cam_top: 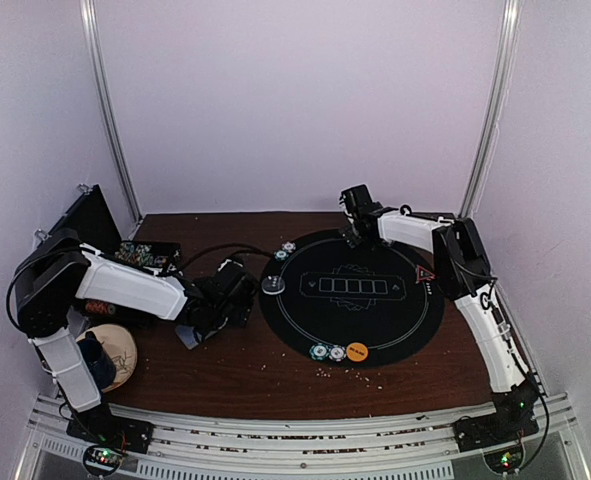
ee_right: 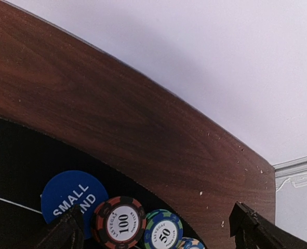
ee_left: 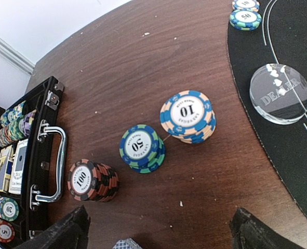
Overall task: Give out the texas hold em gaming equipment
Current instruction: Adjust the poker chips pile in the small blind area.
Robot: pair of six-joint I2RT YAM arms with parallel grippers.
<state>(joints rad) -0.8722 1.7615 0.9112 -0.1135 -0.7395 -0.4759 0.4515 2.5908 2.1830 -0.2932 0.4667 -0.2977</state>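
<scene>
Losing third chip at frame bottom, between right gripper fingers. Reading only part of blue disc label behind one finger. Cropping patterned item between left gripper fingers; not identifying.

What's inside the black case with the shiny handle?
The black case holds rows of poker chips with card decks between them. The picture's edge cuts off the rest of the inside, so anything further in cannot be seen.

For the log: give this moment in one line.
left gripper open near three chip stacks | right gripper open by small blind disc | dealer button on mat
</scene>
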